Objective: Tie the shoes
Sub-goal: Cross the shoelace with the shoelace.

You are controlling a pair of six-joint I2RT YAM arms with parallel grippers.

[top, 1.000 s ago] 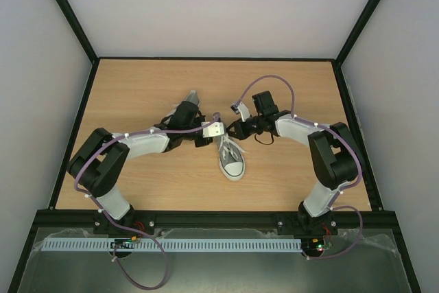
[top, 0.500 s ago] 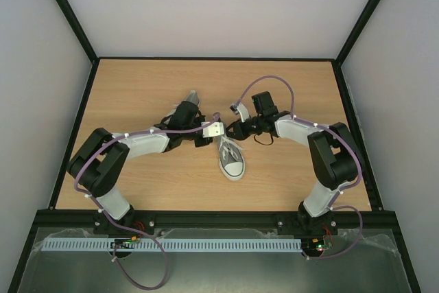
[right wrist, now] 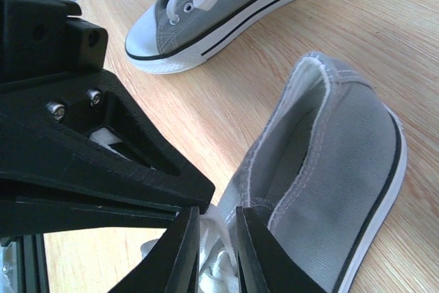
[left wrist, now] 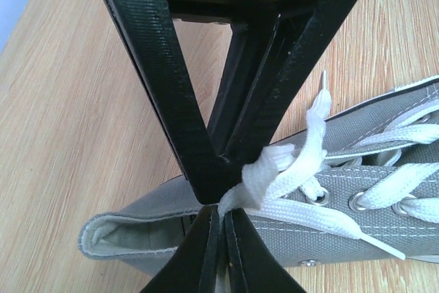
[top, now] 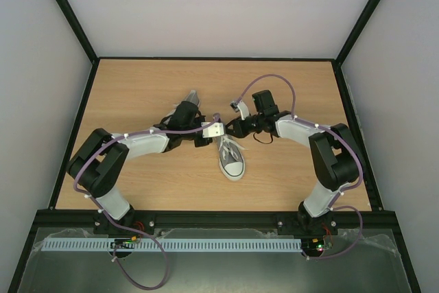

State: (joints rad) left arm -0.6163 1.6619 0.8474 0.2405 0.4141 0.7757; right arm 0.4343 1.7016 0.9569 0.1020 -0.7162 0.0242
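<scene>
**Bimanual lace pull at the heel of the near sneaker.** The near sneaker (top: 232, 159) lies toe toward the arm bases, on the table (top: 137, 87), about midway between the two arms. Its position matches that of a second ago.

The left gripper (left wrist: 221, 207) is at the left of the sneaker's heel collar. Its fingers are pressed together on the white lace (left wrist: 295, 169) just where it leaves the top eyelets. The right gripper (right wrist: 218, 238) meets the same heel from the right, its fingers drawn nearly together with a bunch of lace pinched between them.

Over the last second only the right gripper shifts, very slightly, toward the far side of the heel. The left gripper holds its place. This reads as a slow take-up of slack, not a new grasp. The lace near the eyelets lies loose and uneven, and no finished bow shows, so the tying is judged to be at an early stage.

The far sneaker (right wrist: 240, 5) lies beyond and to the left of the near sneaker's heel, partly under the left arm (top: 147, 143). It limits room on that side.

Bare wood extends to the right of and beyond the near sneaker, up to the black frame (top: 216, 58). That leaves space for the right gripper to draw outward.
</scene>
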